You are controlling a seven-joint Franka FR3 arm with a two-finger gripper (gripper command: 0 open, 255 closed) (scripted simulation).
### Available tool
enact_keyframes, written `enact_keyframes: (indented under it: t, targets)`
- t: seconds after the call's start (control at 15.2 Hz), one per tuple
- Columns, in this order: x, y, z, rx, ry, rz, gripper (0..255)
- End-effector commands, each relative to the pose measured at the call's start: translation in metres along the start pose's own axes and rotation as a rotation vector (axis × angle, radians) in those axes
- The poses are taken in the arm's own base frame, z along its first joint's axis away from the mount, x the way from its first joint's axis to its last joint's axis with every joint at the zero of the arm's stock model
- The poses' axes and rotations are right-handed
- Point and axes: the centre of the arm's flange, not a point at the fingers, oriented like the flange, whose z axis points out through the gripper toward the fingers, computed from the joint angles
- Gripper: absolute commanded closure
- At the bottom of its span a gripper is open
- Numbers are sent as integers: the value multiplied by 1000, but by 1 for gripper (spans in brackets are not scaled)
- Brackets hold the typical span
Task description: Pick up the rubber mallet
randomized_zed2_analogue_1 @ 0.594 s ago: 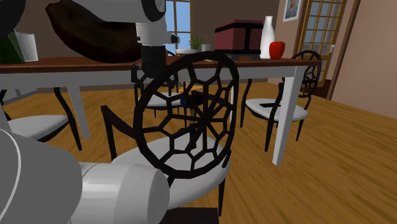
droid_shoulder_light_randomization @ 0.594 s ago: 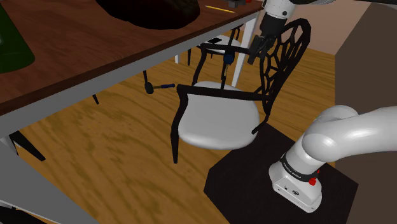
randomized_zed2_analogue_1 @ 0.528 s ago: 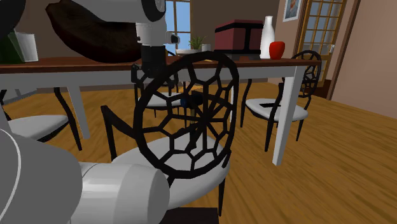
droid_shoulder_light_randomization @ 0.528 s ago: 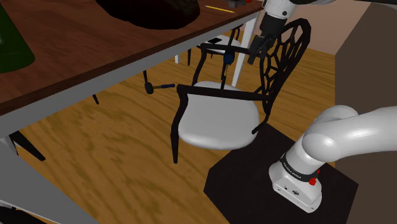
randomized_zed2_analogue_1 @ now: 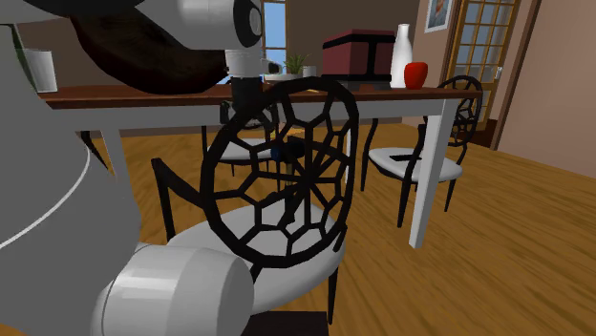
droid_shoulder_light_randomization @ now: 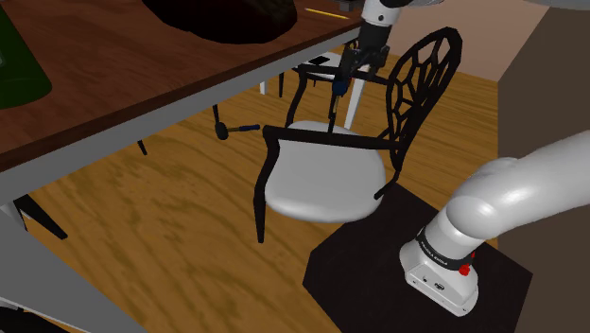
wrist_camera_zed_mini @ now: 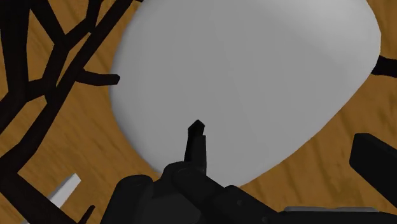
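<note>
Our tool [droid_shoulder_light_randomization: 350, 74] hangs near the mallet [droid_shoulder_light_randomization: 338, 87] by the chair [droid_shoulder_light_randomization: 326, 175] arm — lining up, we reckon — apart or together, can't tell.

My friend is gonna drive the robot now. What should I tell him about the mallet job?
Gripper: up over the black chair; I cannot tell if it is open or shut.
Mallet: probably the small blue-and-black thing just below the gripper, above the white seat. I cannot see whether they touch.
Done: the arm is at the mallet.
Left: grab the mallet and lift it.
</note>
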Motion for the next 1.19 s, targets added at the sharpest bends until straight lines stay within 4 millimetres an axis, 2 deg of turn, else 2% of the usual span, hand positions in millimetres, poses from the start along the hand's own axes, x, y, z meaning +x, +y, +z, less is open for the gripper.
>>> enact_keyframes:
  t: [0.0, 0.46, 0.92, 1.06, 1.12]
  targets:
    - [28, 9, 10, -13, -10, 66, 0]
    - [113, 40, 38, -55, -44, 286, 0]
    - [111, 40, 75, -55, -44, 286, 0]
    - [111, 40, 78, -55, -44, 286, 0]
    - [110, 40, 78, -55, -44, 286, 255]
